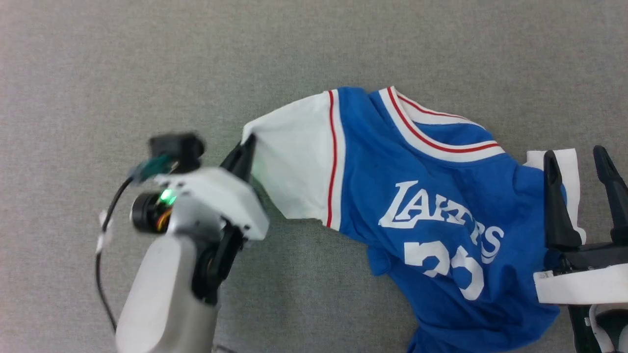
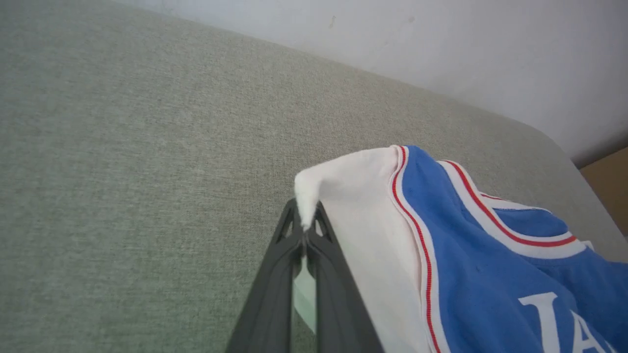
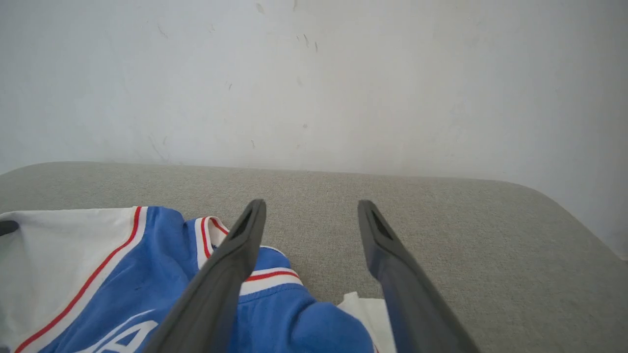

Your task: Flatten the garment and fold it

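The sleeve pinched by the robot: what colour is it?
The sleeve is white, with a thin red stripe at its seam; clearest in the left wrist view.

Long dark tapered fingers (image 1: 557, 211) are fitted on the left end effector (image 1: 249, 146) and right end effector (image 1: 575, 153). A white wrist housing (image 1: 216, 196), green light (image 1: 168, 197) and black cable (image 1: 100, 255) are seen by the grey forearm (image 1: 162, 299).

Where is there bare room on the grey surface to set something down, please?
The grey surface lies bare left of the left gripper, along the far strip beyond the garment, and between the left arm and the hem. Around the right gripper it is crowded.
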`<state>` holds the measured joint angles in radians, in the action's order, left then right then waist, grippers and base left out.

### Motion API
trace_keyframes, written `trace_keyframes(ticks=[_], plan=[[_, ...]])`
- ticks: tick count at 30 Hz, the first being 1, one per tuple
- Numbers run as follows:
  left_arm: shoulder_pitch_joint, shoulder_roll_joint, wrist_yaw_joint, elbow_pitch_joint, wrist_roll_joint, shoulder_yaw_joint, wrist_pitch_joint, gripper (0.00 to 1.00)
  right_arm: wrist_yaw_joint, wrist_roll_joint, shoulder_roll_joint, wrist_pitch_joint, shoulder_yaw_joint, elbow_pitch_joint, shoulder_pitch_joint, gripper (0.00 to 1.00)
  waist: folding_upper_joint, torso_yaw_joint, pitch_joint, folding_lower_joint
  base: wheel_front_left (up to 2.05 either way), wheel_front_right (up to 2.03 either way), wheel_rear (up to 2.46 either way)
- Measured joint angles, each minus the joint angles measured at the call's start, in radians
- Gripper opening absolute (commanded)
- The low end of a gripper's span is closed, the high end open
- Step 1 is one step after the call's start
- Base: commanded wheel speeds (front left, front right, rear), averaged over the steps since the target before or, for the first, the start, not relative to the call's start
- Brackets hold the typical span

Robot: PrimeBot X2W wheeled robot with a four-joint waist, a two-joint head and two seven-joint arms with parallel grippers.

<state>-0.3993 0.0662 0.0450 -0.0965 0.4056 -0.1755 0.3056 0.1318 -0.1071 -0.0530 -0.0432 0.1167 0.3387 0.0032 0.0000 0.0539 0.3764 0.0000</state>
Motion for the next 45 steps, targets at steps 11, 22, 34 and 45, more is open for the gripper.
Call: trace_keyframes(ticks=[11, 22, 34, 45], plan=[[0.381, 0.067, 0.117, 0.273, 0.080, 0.239, -0.073, 0.00, 0.000, 0.000, 0.000, 0.015, 0.004, -0.003, 0.024, 1.00, 0.0000, 0.036, -0.040, -0.0001, 0.00, 0.00, 0.00], [0.419, 0.070, 0.136, 0.360, 0.076, 0.222, -0.058, 0.00, 0.000, -0.048, -0.077, 0.219, 0.077, -0.049, -0.063, 1.00, 0.0000, 0.059, -0.057, -0.0001, 0.00, 0.00, 0.00], [0.365, 0.064, 0.136, 0.388, 0.063, 0.165, -0.043, 0.00, 0.000, -0.154, -0.347, 0.534, -0.035, -0.286, -0.223, 1.00, 0.0000, 0.046, 0.012, 0.0001, 0.00, 0.00, 0.00], [0.345, 0.062, 0.132, 0.393, 0.059, 0.133, -0.040, 0.00, 0.000, -0.201, -0.376, 0.560, -0.075, -0.420, -0.309, 1.00, 0.0000, 0.078, 0.059, 0.0001, 0.00, 0.00, 0.00]])
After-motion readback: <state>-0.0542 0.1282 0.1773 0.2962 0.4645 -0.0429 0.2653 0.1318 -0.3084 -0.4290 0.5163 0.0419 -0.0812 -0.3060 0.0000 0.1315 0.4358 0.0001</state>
